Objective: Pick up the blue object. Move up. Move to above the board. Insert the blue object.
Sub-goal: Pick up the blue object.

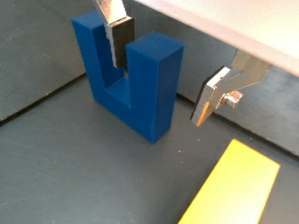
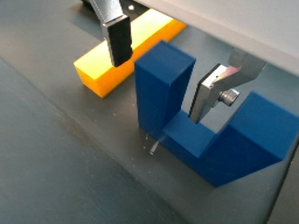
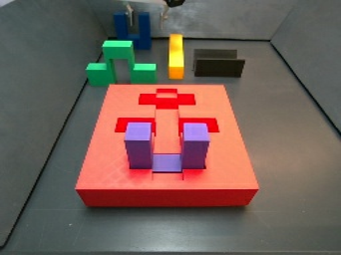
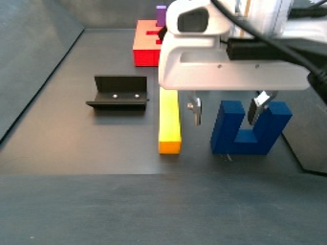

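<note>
The blue object (image 1: 131, 80) is a dark blue U-shaped block that stands upright on the grey floor with its prongs up. It also shows in both side views (image 4: 250, 132) (image 3: 130, 22). My gripper (image 1: 160, 87) is open and low over it, also seen in a side view (image 4: 228, 108). One finger (image 2: 214, 94) is in the gap between the prongs, and the other finger (image 2: 118, 42) is outside. One prong stands between the pads, with space on each side. The red board (image 3: 114, 169) lies far from the block, and shows at the back in a side view (image 4: 143, 45).
A yellow bar (image 4: 169, 120) lies beside the blue block, close to the outer finger. The fixture (image 4: 119, 93) stands beyond it. A green arch block (image 3: 118, 62) sits by the board. A purple U-shaped block (image 3: 167, 147) sits in the board. Enclosure walls stand close behind.
</note>
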You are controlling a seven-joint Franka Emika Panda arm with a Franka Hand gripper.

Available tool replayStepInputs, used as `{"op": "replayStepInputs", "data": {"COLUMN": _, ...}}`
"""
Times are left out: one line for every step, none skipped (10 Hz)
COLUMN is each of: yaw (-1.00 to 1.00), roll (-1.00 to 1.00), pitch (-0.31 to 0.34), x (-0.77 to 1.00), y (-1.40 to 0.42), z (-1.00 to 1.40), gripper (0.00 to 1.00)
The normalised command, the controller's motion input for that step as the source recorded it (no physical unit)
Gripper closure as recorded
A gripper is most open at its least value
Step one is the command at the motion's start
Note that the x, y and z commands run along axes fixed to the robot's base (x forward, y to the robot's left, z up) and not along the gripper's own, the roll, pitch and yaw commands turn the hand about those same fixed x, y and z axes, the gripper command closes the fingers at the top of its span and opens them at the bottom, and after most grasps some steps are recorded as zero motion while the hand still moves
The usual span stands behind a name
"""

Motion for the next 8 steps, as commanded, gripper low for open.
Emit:
{"op": "replayStepInputs", "data": {"yaw": 0.00, "roll": 0.00, "pitch": 0.000, "x": 0.00, "y": 0.00, "z": 0.00, "gripper": 0.00}}
{"op": "replayStepInputs", "data": {"yaw": 0.00, "roll": 0.00, "pitch": 0.000, "x": 0.00, "y": 0.00, "z": 0.00, "gripper": 1.00}}
{"op": "replayStepInputs", "data": {"yaw": 0.00, "roll": 0.00, "pitch": 0.000, "x": 0.00, "y": 0.00, "z": 0.00, "gripper": 1.00}}
{"op": "replayStepInputs", "data": {"yaw": 0.00, "roll": 0.00, "pitch": 0.000, "x": 0.00, "y": 0.00, "z": 0.00, "gripper": 1.00}}
{"op": "replayStepInputs", "data": {"yaw": 0.00, "roll": 0.00, "pitch": 0.000, "x": 0.00, "y": 0.00, "z": 0.00, "gripper": 1.00}}
{"op": "replayStepInputs", "data": {"yaw": 0.00, "roll": 0.00, "pitch": 0.000, "x": 0.00, "y": 0.00, "z": 0.00, "gripper": 1.00}}
{"op": "replayStepInputs", "data": {"yaw": 0.00, "roll": 0.00, "pitch": 0.000, "x": 0.00, "y": 0.00, "z": 0.00, "gripper": 1.00}}
{"op": "replayStepInputs", "data": {"yaw": 0.00, "roll": 0.00, "pitch": 0.000, "x": 0.00, "y": 0.00, "z": 0.00, "gripper": 1.00}}
